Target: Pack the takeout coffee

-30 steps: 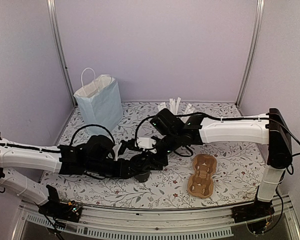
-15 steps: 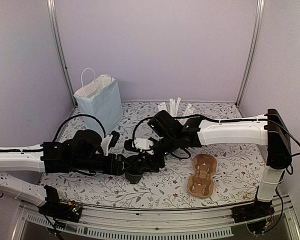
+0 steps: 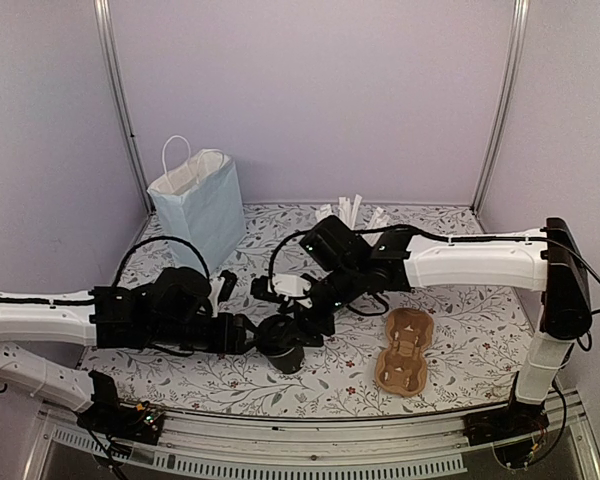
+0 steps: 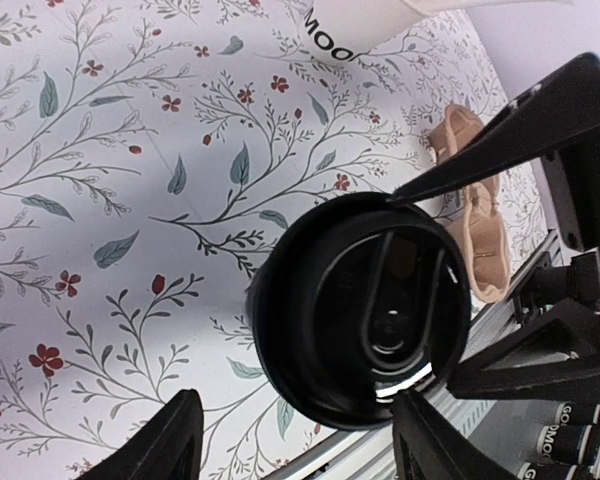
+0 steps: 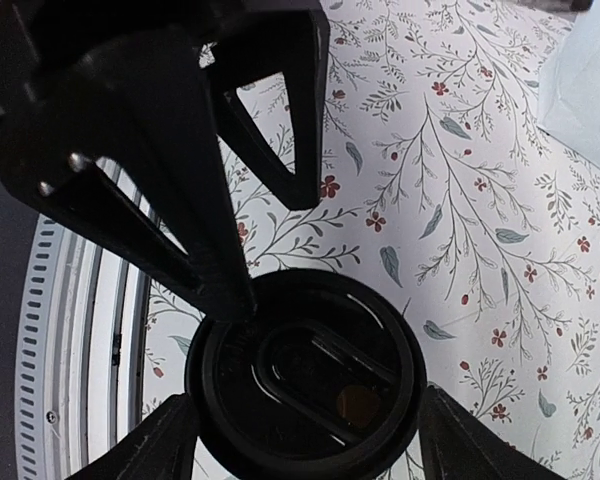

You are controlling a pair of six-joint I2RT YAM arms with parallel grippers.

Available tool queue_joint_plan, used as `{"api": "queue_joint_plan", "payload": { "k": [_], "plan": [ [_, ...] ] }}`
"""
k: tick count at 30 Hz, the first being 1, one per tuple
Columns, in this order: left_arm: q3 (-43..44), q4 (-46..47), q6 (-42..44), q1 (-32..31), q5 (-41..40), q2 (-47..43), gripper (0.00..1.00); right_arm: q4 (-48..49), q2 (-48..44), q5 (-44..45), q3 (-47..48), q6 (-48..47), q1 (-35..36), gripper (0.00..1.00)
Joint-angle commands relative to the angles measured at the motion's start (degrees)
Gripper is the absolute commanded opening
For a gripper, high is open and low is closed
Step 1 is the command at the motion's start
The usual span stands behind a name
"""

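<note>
The takeout coffee (image 3: 283, 347) is a black cup with a black lid, tilted to the left over the floral table near its front middle. My left gripper (image 3: 255, 335) is at the cup's left side, low over the table. In the left wrist view the cup (image 4: 365, 310) sits ahead of my left gripper (image 4: 295, 397), which is open, with a wide gap on one side. My right gripper (image 3: 305, 322) reaches down over the cup from behind. In the right wrist view it (image 5: 307, 394) is open, its fingertips close beside the lid (image 5: 305, 385) on each side.
A pale blue paper bag (image 3: 198, 205) stands open at the back left. A brown pulp cup carrier (image 3: 404, 350) lies to the right of the cup. A white cup of wrapped sticks (image 3: 350, 212) stands behind the right arm. The table's front rail (image 3: 310, 440) runs just before the cup.
My left gripper has opened off the cup and drawn back a little to the left. The right gripper has stayed over the cup and widened slightly.
</note>
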Motion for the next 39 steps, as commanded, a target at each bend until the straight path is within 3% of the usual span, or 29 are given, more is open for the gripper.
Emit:
{"api": "queue_joint_plan", "payload": {
  "k": [1,7,19,25,33,39],
  "plan": [
    [-1.6,2.8,-0.2,0.0,0.6,1.3,0.67,-0.6,-2.5,-1.1,0.8,0.4,0.5,0.84],
    [-3.0,4.5,0.1,0.2,1.4,2.9,0.67,-1.1,-2.5,-1.2,1.3,0.3,0.4,0.90],
    [-2.6,9.3,2.1,-0.8,1.7,-0.5,0.68,-1.3,-9.4,1.5,-1.8,-1.0,-1.4,0.89],
    [0.8,12.1,2.6,-0.9,3.2,7.2,0.69,-1.8,-11.7,0.3,-8.3,-2.2,-5.4,0.89],
    [7.7,10.4,6.6,-0.6,4.9,17.9,0.68,-2.0,-11.4,-6.3,-14.7,-3.1,-7.8,0.87],
    [7.9,7.9,8.3,0.9,4.8,17.8,0.66,-4.7,-10.7,-14.9,-16.2,-4.0,-7.5,0.81]
  ]
}}
